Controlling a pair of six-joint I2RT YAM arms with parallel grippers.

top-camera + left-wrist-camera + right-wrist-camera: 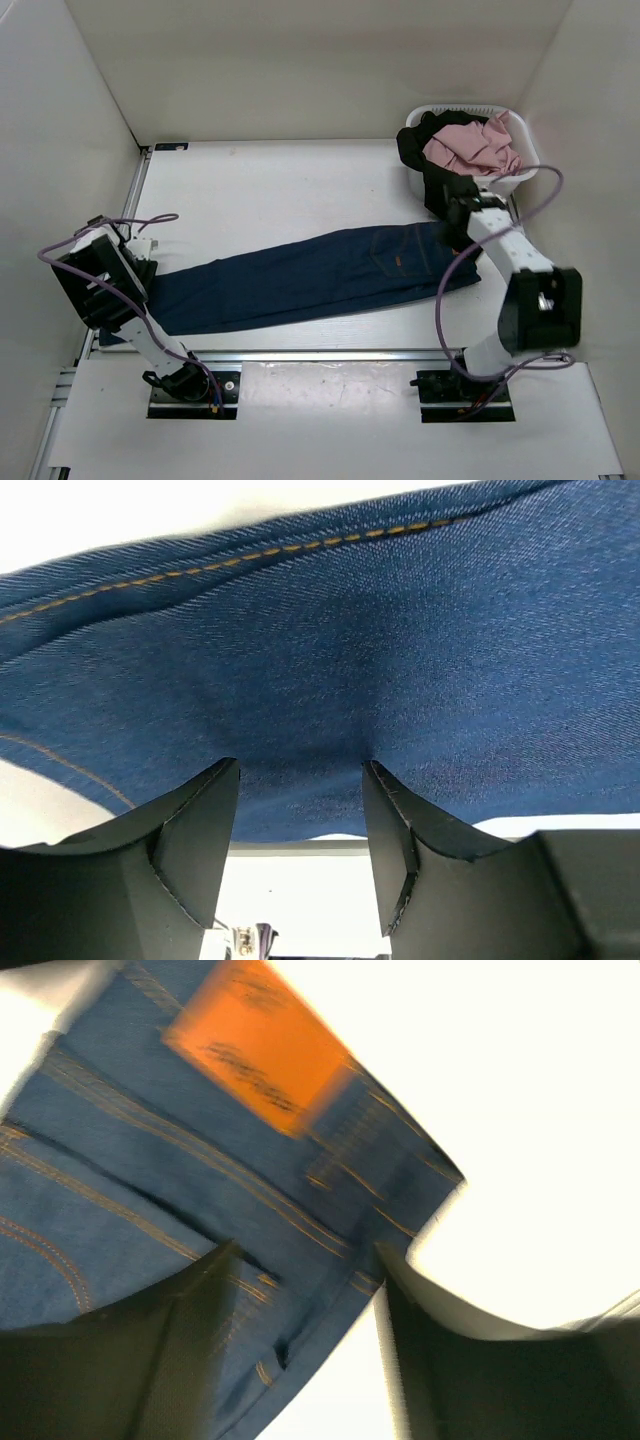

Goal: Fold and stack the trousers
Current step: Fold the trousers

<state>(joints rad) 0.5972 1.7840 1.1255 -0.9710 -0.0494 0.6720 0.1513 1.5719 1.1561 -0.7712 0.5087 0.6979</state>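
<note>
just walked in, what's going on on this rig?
Two arms are working on dark denim trousers, which lie stretched out full length on the table. The left gripper is open at the leg end. The right gripper is open over the waistband corner near the tan patch, though that view is blurred. A white basket at the far right holds a pink cloth and a black garment.

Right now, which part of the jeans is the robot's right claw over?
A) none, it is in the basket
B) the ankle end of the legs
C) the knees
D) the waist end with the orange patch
D: in the right wrist view the right gripper hangs open over the trousers, with the orange patch just beyond its fingers.
</note>
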